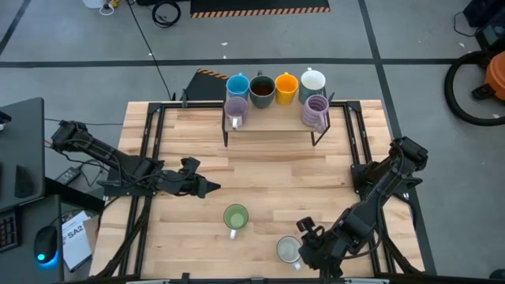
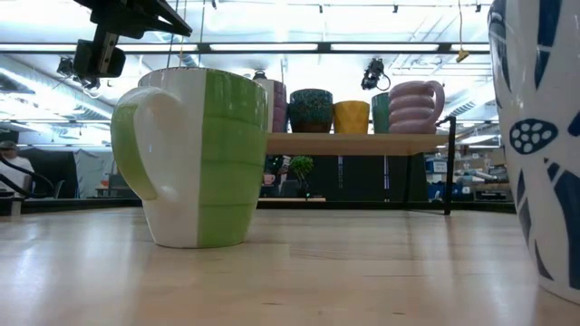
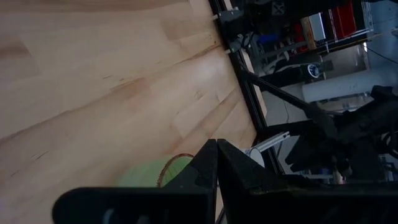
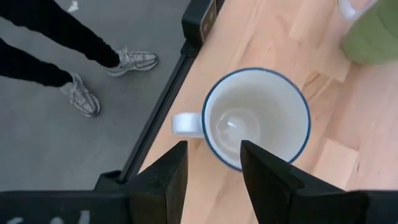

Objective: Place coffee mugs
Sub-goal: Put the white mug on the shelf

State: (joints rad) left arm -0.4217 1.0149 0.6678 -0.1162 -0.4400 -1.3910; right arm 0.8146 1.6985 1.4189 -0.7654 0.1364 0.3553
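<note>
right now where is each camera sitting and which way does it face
High view: overhead, straight down on the table; both arms show.
Low view: table height, level past the green mug to the shelf; one arm shows overhead.
Left wrist view: over the green mug, closed left gripper in front.
Right wrist view: down on the white mug, open right gripper in front.
All four share the green mug.

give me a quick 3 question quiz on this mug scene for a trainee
1. True or false: the green mug stands on the shelf.
2. How many mugs are on the shelf?
3. Which is nearest the white mug? A. left gripper B. right gripper C. blue mug

Key: 1 false, it stands on the table; 2 six; 3 B, fingers apart just over its rim.
</note>
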